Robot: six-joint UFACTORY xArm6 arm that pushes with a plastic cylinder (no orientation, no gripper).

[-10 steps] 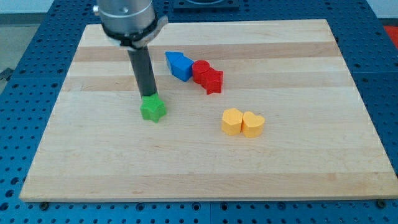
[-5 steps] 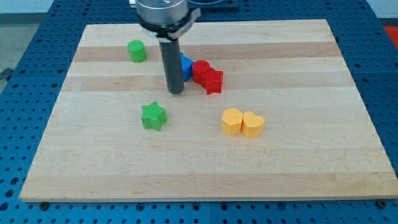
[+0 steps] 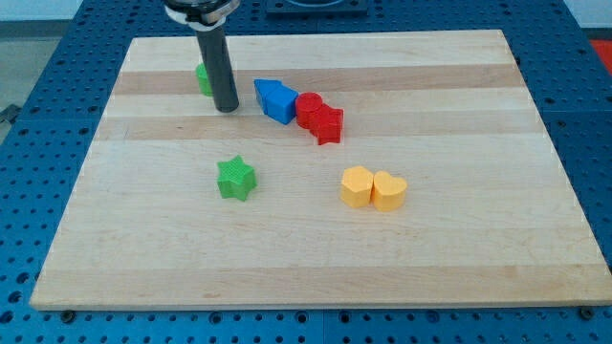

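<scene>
**Camera view: rod tip at the far left, beside a half-hidden green block**

Camera view shows you a pale wooden board [image 3: 459,258] lying on a blue perforated counter [image 3: 29,86]. Your tool is a straight dark rod with no jaws to open or close, and it holds nothing. It comes down from the view's top, and my tip [image 3: 227,109] rests on the board in the far left part.

Just behind the rod, on its left side, you can see a green block [image 3: 203,78]. The rod covers most of it, so you cannot make out its shape, and you cannot tell whether the rod touches it.

To the right of the tip, a short gap away, lie two touching blue blocks, a triangular one and a cube-like one. The cube-like one touches a red block [image 3: 308,107] whose shape is unclear, and a red star-shaped block [image 3: 327,124] sits against that one on the near right. These four form a slanted row.

Nearer to you than the tip, and well apart from it, a green star-shaped block [image 3: 235,179] stands alone.

Further right and near, a yellow hexagonal block [image 3: 357,187] and a yellow heart-shaped block [image 3: 389,191] sit side by side, touching each other, well apart from the tip.
</scene>
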